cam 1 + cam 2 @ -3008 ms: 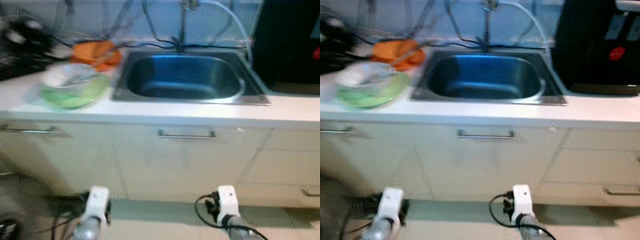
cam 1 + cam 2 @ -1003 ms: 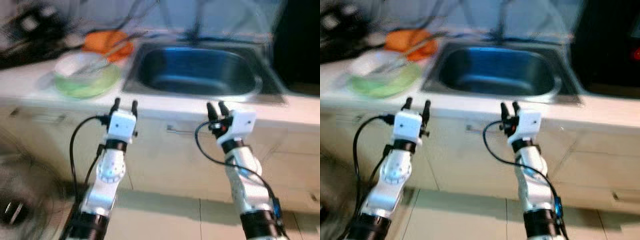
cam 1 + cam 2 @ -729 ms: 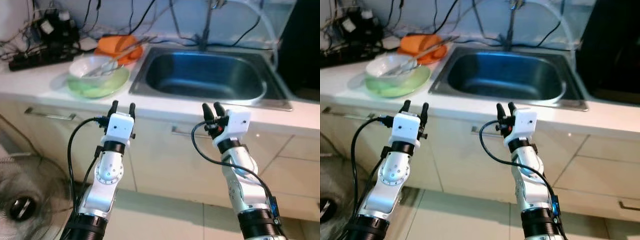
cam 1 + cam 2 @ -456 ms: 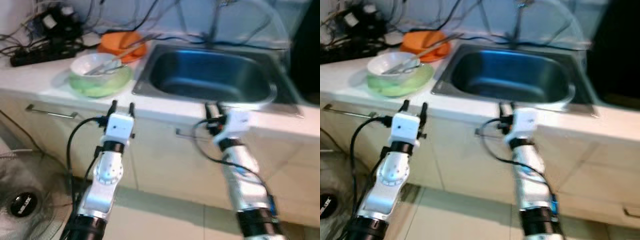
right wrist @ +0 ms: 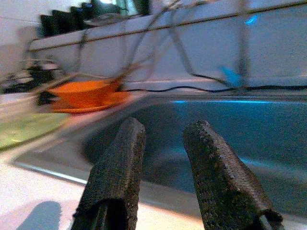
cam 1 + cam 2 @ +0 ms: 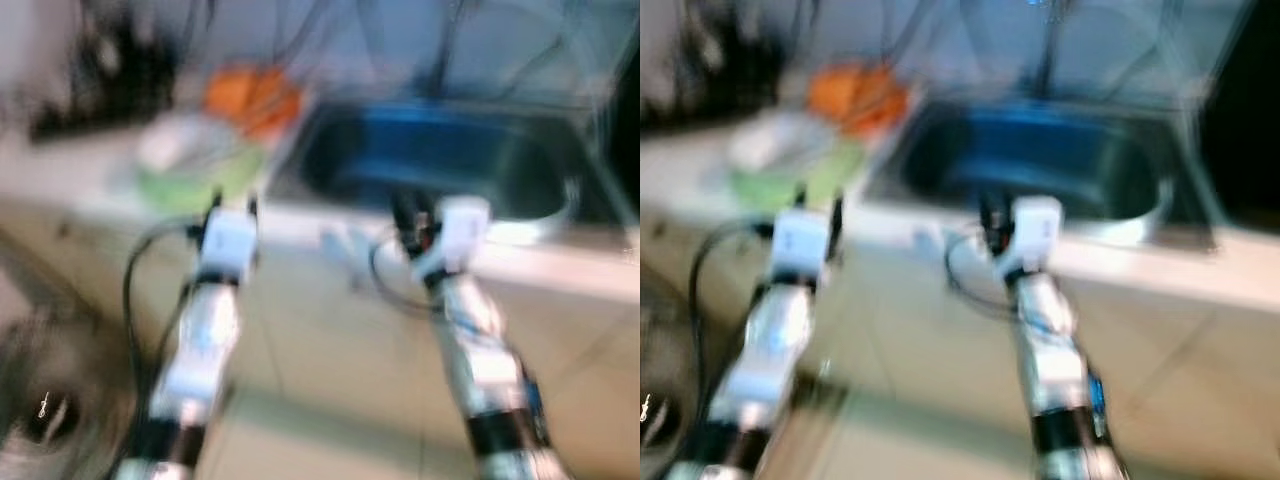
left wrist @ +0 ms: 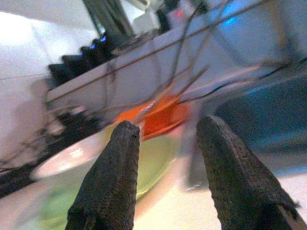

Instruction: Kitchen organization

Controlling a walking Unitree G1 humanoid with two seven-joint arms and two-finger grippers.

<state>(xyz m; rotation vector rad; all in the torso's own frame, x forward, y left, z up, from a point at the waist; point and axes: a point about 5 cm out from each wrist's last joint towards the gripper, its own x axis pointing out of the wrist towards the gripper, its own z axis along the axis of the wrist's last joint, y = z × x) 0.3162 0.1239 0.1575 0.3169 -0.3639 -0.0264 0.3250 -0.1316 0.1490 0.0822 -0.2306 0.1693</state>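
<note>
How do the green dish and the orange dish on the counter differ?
The green dish is pale, wide and shallow, nearer the counter's front edge; the orange dish is deeper-coloured and sits farther back, by the sink. The green dish has a white bowl on it; thin sticks lean over the orange dish. Both lie left of the sink.

Head views blurred. Green plate (image 6: 190, 175) lies flat on the counter (image 6: 90, 195), to the left of the sink (image 6: 450, 165). White bowl (image 6: 175, 140) sits on the plate, upright; a utensil may rest in it, cannot tell. Orange dish (image 5: 84, 93) stands behind the plate, near the sink's back left corner, with thin sticks (image 7: 165, 88) leaning up out of it. Sink is a dark steel basin set into the counter; its inside shows no items.
</note>
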